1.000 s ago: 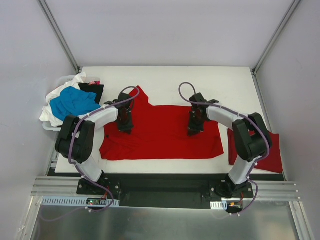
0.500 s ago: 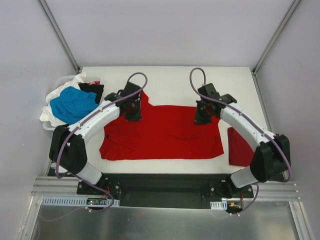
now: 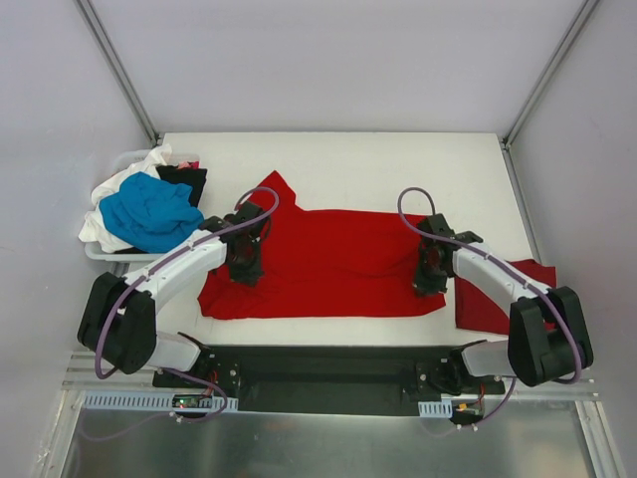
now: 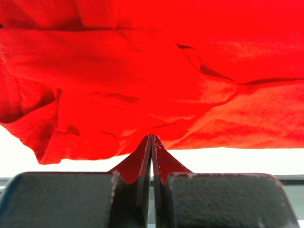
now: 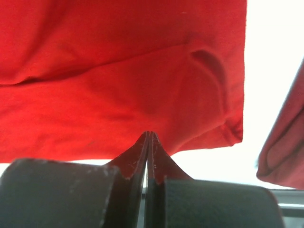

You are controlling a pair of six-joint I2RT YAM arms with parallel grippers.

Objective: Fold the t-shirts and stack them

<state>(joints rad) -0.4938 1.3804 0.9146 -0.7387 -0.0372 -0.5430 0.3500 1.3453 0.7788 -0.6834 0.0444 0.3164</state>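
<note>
The red shirt (image 3: 328, 264) lay spread flat across the middle of the table (image 3: 398, 164). Its hem ran close along the near edge and one sleeve pointed toward the far-left corner. The far third of the table was mostly bare white, and a strip was also bare between the shirt and the right edge. A folded red shirt (image 3: 485, 311) sat by the near-right corner, overhanging the right edge and partly covered by the right arm.

At the left edge was a heap with a blue shirt (image 3: 149, 211) on top, a white one (image 3: 100, 227) under it and a black one (image 3: 184, 181) behind. What held the heap was mostly hidden.

The left gripper (image 3: 246, 269) stood over the shirt's left part and the right gripper (image 3: 428, 282) over its near-right corner, well apart from each other. Both had their fingers pressed together. In the wrist views the tips met the cloth, but I could not tell whether any fold was caught between them.

The cloth was soft and matte. It was rumpled into ridges and overlapping folds near the left gripper, and smoother near the right one, with a single curved crease. The wrist views cut off the rest of the shirt.
</note>
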